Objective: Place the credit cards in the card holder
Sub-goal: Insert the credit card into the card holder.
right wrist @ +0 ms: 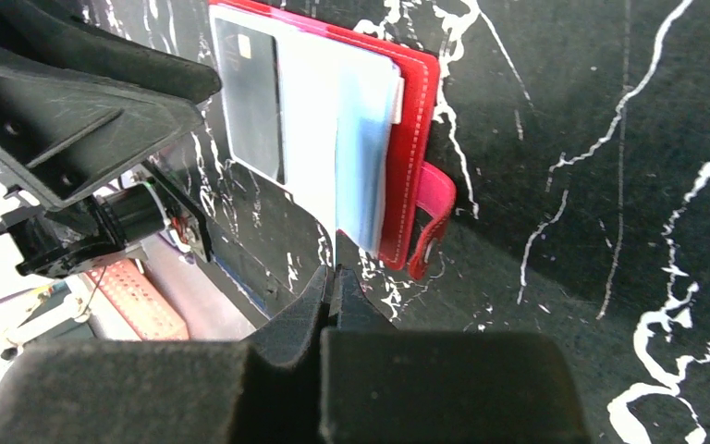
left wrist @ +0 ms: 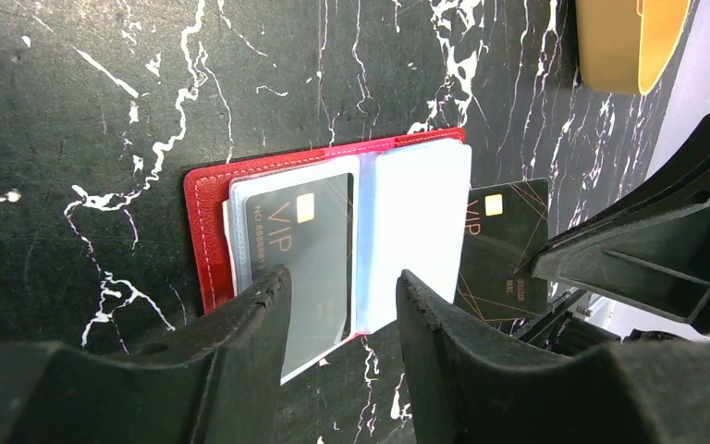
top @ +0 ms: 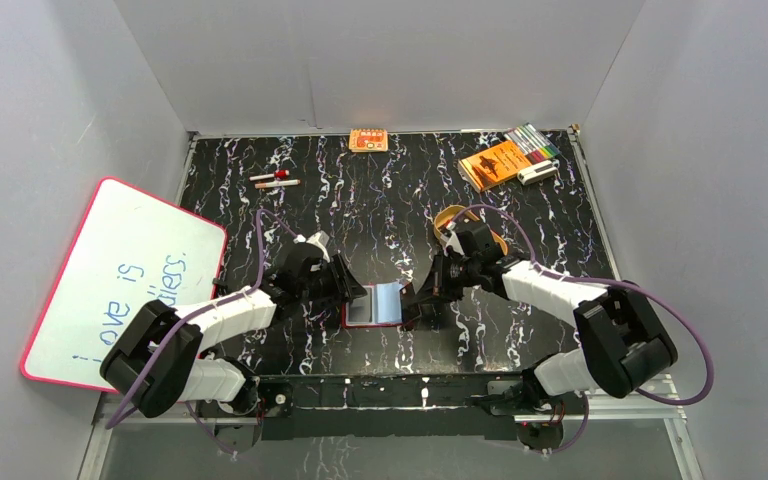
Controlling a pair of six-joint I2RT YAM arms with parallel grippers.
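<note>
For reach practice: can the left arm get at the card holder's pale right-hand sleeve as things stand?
Probably yes: the left gripper hangs open over the card holder, nothing between it and the sleeve. The right gripper holds a card alongside.

left hand [left wrist: 342, 282]: fingers parted, held low | right hand [right wrist: 337, 277]: fingers pressed together, facing left hand

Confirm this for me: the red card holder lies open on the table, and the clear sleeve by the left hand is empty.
Not quite. The red card holder does lie open on the table, but the clear sleeve by the left hand is not empty: a black VIP card sits inside it. The left wrist view shows it.
</note>
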